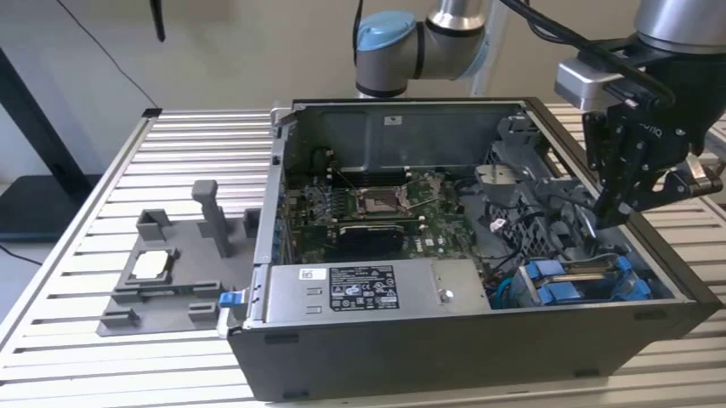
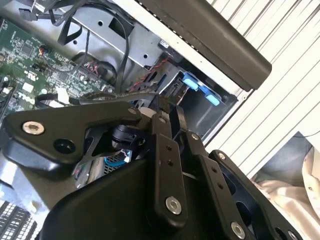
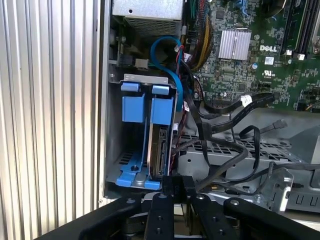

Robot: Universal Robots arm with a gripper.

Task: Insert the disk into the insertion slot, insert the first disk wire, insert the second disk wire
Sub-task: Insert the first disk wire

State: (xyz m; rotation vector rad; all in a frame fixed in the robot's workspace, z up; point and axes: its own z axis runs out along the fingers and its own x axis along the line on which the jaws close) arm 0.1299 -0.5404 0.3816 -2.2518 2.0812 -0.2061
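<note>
exterior view, left to right. one slatted metal table (image 1: 68,340) carries all items. at 9 o'clock of the case lies one grey fixture plate (image 1: 170,293) holding one square silver chip (image 1: 151,265). one small blue latch tab (image 1: 230,299) sits at the case's 8 o'clock corner. one open computer case (image 1: 454,357) stands at centre. inside it are one green motherboard (image 1: 443,212) with one square processor socket (image 1: 380,201) and, at 6 o'clock of the socket, one power supply (image 1: 363,289) with a pale label. the insertion slot (image 1: 511,296) occupies the case's 4 o'clock corner. the disk (image 1: 590,270) is seated in it on edge, between blue carrier parts. the tool (image 1: 604,221) hangs at 12 o'clock of the slot, just above it.

in the first wrist view the disk (image 3: 161,150) stands edge-on inside the insertion slot (image 3: 114,130), just beside two upright blue rails (image 3: 134,107). one blue cable (image 3: 165,50) loops near them. the tool (image 3: 178,181) is near the disk's end; contact cannot be told.

in the second wrist view the tool (image 2: 159,102) is closed on one black disk wire (image 2: 120,95), which runs to its tip.
</note>
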